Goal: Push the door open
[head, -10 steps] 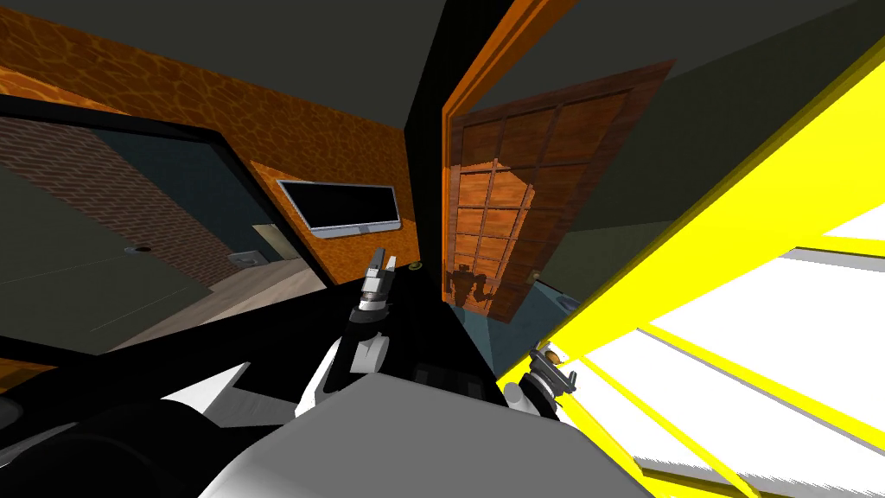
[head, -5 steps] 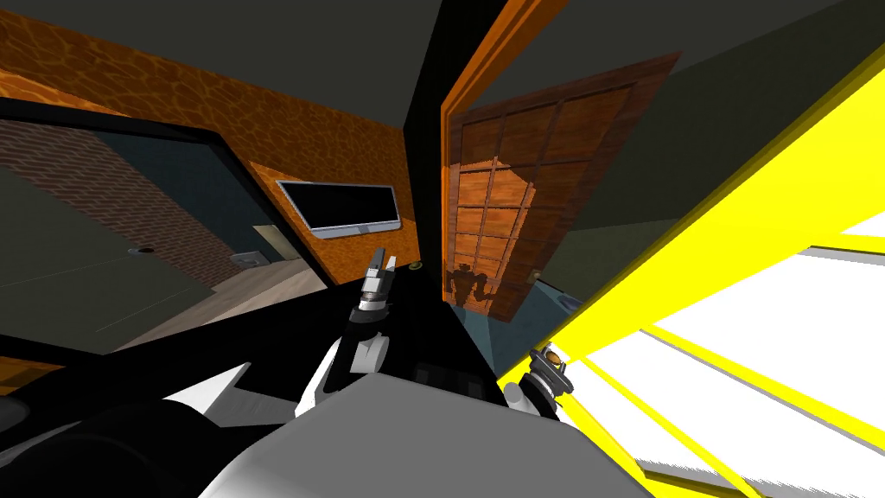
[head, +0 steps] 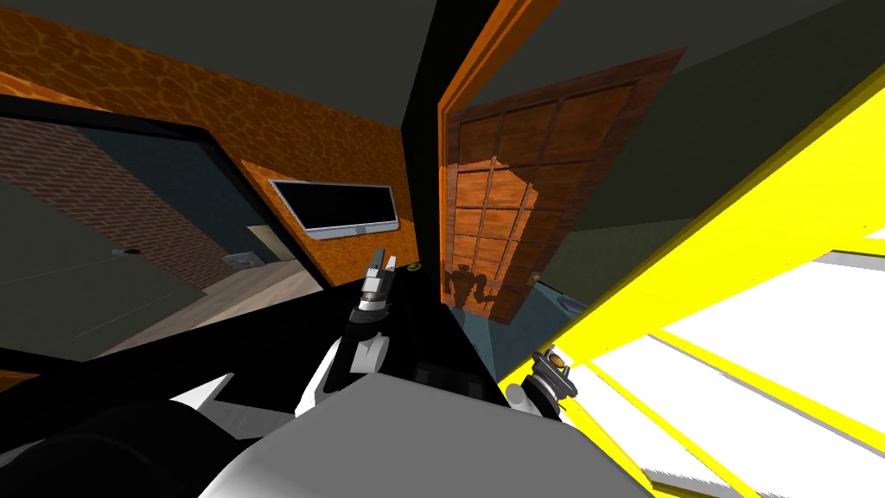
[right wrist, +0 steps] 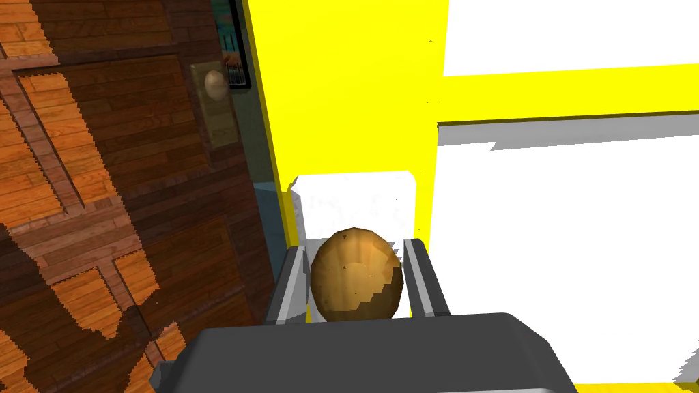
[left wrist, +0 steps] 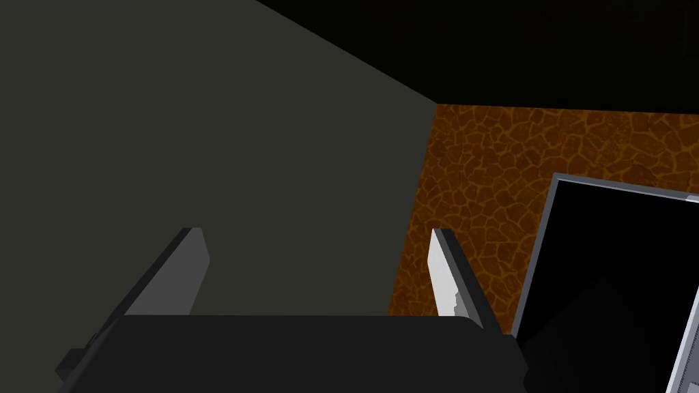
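Close on my right, the yellow-framed door (head: pixel 735 233) has swung a shade further in the last second, its edge sinking across my view while my head turned slightly. I judge the push is working, though the door is only partly open. My right gripper (head: pixel 554 372) stays clamped on its brown knob (right wrist: pixel 355 276). My left gripper (left wrist: pixel 317 235) hangs spread, idle.

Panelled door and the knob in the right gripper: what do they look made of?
Panelled door: wood, matte; plank grain shows. Brown knob held by the right gripper: dull mottled brown, no shine; wood or aged metal, cannot tell.
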Motion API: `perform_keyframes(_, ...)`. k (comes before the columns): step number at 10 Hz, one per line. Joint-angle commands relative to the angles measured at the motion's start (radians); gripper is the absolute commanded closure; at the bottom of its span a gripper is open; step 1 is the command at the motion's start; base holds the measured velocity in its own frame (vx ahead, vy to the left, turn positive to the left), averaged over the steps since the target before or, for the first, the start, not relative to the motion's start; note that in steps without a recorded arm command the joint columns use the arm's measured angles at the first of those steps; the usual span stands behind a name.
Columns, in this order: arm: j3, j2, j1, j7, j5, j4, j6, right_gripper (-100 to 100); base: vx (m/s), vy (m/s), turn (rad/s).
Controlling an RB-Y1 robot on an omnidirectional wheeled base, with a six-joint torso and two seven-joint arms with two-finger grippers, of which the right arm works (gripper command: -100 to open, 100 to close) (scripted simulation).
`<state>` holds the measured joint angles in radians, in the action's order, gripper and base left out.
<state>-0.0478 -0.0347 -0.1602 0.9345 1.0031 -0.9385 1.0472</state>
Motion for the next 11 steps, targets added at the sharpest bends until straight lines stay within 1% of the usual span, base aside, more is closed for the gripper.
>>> perform_keyframes(1,-0.018,-0.02,0.007,0.01,0.009,0.014,0.02,100,0.173,-0.076,-0.033)
perform_keyframes(2,-0.022,-0.023,0.007,0.009,0.013,0.014,0.021,100,0.16,-0.104,-0.035)
perform_keyframes(6,-0.065,-0.039,0.002,0.0,0.054,0.013,0.03,100,0.18,-0.125,-0.052)
perform_keyframes(7,-0.071,-0.041,0.002,-0.001,0.06,0.013,0.031,100,0.185,-0.109,-0.031)
perform_keyframes(11,-0.114,-0.046,-0.003,-0.01,0.1,0.012,0.04,100,0.163,-0.129,-0.058)
